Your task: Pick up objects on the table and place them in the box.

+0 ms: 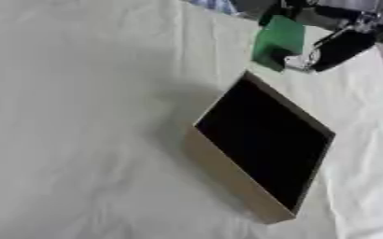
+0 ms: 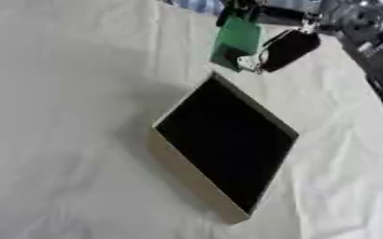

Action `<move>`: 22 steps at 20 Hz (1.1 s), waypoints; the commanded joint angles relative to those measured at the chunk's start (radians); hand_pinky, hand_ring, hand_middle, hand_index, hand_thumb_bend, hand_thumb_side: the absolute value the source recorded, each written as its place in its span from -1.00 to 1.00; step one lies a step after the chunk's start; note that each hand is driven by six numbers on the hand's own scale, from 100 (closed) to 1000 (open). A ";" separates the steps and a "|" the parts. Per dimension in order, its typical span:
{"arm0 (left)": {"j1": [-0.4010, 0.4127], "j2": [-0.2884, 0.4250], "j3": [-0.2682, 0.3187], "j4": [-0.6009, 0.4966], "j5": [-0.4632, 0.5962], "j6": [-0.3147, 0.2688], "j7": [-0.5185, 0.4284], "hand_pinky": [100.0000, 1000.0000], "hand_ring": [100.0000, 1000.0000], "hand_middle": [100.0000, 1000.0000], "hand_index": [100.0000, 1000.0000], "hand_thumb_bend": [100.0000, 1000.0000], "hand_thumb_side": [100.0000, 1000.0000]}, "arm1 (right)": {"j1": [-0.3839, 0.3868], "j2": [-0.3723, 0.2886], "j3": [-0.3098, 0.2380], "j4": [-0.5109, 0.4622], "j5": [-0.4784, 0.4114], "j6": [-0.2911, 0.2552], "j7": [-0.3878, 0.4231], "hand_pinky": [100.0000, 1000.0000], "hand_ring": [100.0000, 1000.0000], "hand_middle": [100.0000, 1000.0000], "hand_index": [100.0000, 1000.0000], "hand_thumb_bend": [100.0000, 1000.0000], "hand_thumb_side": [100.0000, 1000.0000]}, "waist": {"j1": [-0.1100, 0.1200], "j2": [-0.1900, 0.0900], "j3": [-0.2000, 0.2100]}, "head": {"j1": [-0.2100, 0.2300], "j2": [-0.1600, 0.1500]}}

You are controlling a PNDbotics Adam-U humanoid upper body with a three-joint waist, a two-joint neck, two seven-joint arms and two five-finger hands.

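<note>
A shallow cardboard box (image 1: 227, 175) with a dark inside lies askew on the white cloth in the middle of the left eye view. A green block (image 1: 276, 41) hangs in the air just beyond the box's far corner. My right hand (image 1: 340, 47) comes in from the upper right and is shut on the block, a dark finger beside it and a small silvery part showing below. My left hand shows in no view.
White wrinkled cloth (image 1: 80, 140) covers the table on every side of the box. Something blue-striped (image 1: 215, 5) lies at the far edge behind the green block. My right arm (image 2: 374, 51) runs down the right edge of the right eye view.
</note>
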 commanded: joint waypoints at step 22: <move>-0.010 -0.007 0.002 -0.018 0.007 -0.002 -0.015 0.04 0.20 0.18 0.43 -1.00 0.19 | 0.202 0.099 0.118 -0.057 0.225 -0.033 -0.019 0.40 0.51 -0.16 0.39 -1.00 -1.00 | 0.038 0.013 -0.001 | -0.003 -0.002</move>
